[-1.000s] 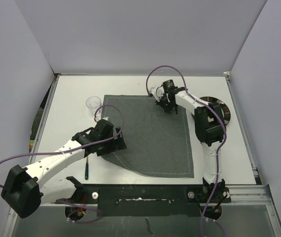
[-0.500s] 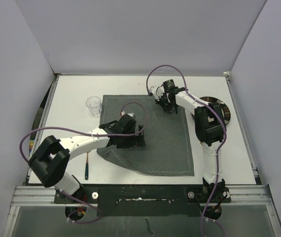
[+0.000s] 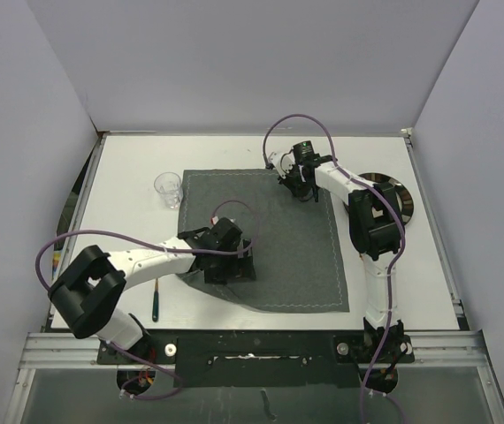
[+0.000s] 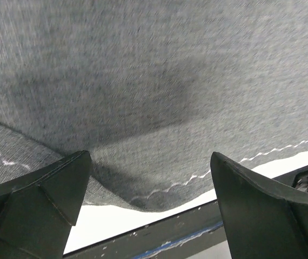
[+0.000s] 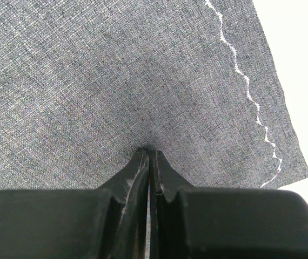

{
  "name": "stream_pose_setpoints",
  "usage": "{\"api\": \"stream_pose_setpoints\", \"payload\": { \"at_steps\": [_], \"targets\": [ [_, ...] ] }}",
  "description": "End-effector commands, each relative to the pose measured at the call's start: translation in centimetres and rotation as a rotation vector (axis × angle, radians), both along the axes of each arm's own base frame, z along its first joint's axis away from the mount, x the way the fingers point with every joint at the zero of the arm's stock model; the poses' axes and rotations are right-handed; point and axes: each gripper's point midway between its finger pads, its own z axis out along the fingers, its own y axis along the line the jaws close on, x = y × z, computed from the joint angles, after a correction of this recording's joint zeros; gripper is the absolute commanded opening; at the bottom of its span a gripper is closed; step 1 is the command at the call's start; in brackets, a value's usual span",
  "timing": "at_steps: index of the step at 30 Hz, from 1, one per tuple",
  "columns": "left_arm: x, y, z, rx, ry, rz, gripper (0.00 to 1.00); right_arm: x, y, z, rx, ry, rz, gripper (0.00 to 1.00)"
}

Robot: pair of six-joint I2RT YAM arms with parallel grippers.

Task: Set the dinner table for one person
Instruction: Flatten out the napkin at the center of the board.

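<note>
Grey mat (image 3: 296, 256) on bench (image 3: 128, 168), left hand (image 4: 149, 178) apart over its lower-left part, right hand (image 5: 148, 154) together, tips on mat near upper centre

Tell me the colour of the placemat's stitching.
White stitching on the dark grey placemat; best in right wrist view.

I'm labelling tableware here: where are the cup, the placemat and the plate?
cup (image 3: 168, 188), top view, its open mouth.
placemat (image 3: 301, 247), top view, bare cloth right of centre.
plate (image 3: 407, 198), top view, its right rim.
</note>
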Motion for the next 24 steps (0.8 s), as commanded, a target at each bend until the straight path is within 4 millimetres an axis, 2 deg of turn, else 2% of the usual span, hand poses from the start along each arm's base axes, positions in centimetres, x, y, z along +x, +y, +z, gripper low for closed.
{"api": "stream_pose_setpoints", "payload": {
  "at_steps": [1,2,4,5,6,10,13,16,19,24],
  "targets": [
    [-2.0,0.6,1.1,-0.016,0.058,0.035,0.88,-0.5,0.2,-2.2,0.014,0.058,-0.012,0.0],
    [-2.2,0.9,0.8,-0.001,0.067,0.035,0.74,-0.4,0.2,-2.2,0.017,0.057,-0.014,0.0],
    [-2.8,1.5,0.3,0.023,0.09,0.046,0.22,-0.5,0.3,-2.3,0.018,0.059,-0.013,0.0],
    [-3.1,1.7,0.2,0.032,0.111,0.059,0.07,-0.4,0.3,-2.4,0.016,0.058,-0.015,0.0],
    [-3.4,1.7,0.1,0.036,0.121,0.054,0.0,-0.3,0.2,-2.5,0.012,0.056,-0.017,0.0],
    [-5.4,2.2,0.3,0.084,0.163,0.051,0.0,-0.2,0.0,-2.6,0.003,0.054,-0.018,0.0],
    [-7.8,3.5,0.2,0.115,0.212,0.094,0.0,-0.2,-0.2,-2.6,0.006,0.049,-0.022,0.0],
    [-10.9,5.4,0.1,0.145,0.274,0.169,0.0,-0.2,-0.3,-2.8,0.008,0.05,-0.027,0.0],
    [-13.4,7.7,0.9,0.179,0.275,0.239,0.0,-0.2,-0.6,-2.8,0.001,0.049,-0.031,0.0],
    [-15.6,12.8,2.3,0.228,0.247,0.384,0.0,-0.2,-0.6,-2.6,0.01,0.051,-0.034,0.0]
  ]
}}
